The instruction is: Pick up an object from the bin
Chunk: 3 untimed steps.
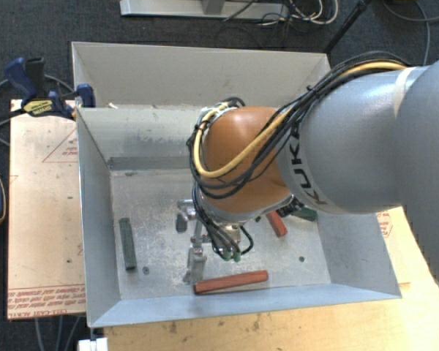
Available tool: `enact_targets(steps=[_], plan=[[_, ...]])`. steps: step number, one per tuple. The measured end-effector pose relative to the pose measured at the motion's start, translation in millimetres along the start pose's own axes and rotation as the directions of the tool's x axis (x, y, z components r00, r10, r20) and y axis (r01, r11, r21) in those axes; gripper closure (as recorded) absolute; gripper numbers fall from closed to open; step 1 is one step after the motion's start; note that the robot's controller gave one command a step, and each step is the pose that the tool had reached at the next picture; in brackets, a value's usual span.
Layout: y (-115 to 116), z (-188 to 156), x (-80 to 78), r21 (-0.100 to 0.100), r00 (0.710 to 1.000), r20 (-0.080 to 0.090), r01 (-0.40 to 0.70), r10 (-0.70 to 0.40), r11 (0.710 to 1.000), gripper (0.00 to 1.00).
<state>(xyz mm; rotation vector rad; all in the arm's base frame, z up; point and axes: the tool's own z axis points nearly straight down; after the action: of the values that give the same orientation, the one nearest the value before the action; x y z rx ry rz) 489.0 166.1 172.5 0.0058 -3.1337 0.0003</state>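
Hand (196, 267) near one long red bar (230, 282); one grey bar (126, 244) apart.

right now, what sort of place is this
Probably a robotics lab's bin-picking test station: a KUKA arm reaches into a grey metal bin, with loose cables on the floor behind.

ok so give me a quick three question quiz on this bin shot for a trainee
1. True or false: the dark bar lies near the left wall of the bin, apart from the gripper.
2. Fill in: the small red piece pokes out from under the arm and its ___ cover.
3. Which thing lies nearest the gripper?
A) dark bar
B) long red-brown bar by the near wall
C) small red piece

Key: 1 true; 2 orange; 3 B
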Motion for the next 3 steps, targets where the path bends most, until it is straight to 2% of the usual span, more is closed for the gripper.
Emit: enact_targets(steps=[1, 2, 3], plan=[[-90, 103, 5.8, -0.001, 0.998, 0.023, 0.053, -0.053, 0.999, 0.00], [-104, 72, 7.5, 0.001, 0.991, 0.012, 0.130, -0.130, 0.991, 0.00], [-111, 73, 6.7, 0.000, 0.991, 0.009, 0.135, -0.135, 0.991, 0.00]])
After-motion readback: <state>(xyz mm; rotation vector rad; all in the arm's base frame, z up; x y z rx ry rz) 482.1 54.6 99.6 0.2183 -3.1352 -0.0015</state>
